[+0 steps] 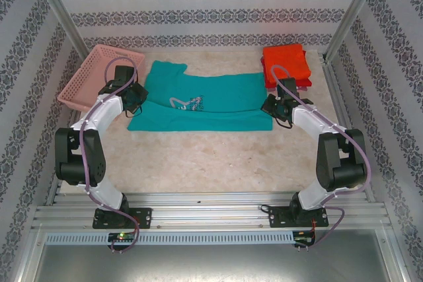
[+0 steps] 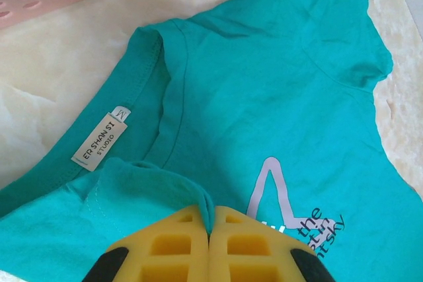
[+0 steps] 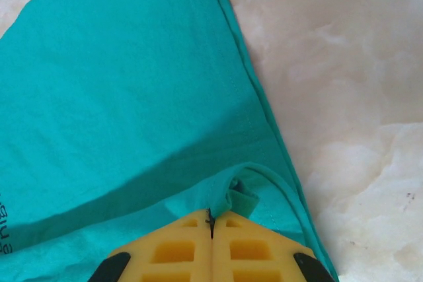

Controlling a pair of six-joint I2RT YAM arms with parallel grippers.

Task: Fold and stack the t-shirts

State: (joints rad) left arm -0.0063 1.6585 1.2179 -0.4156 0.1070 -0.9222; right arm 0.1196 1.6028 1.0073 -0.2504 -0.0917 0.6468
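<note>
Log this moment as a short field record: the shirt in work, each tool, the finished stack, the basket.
shirt in work: teal t-shirt, lying lengthwise on the table, print up, collar toward the left arm
left tool: shut, pinching a fold of teal cloth near the collar
right tool: shut, pinching teal cloth by the shirt's right-end edge
folded stack: orange-red on top, far right corner, just beyond the shirt's right end
pink basket: far left corner, beside the collar end

Pink lattice basket (image 1: 82, 84) on table's (image 1: 198, 156) far-left corner
</note>
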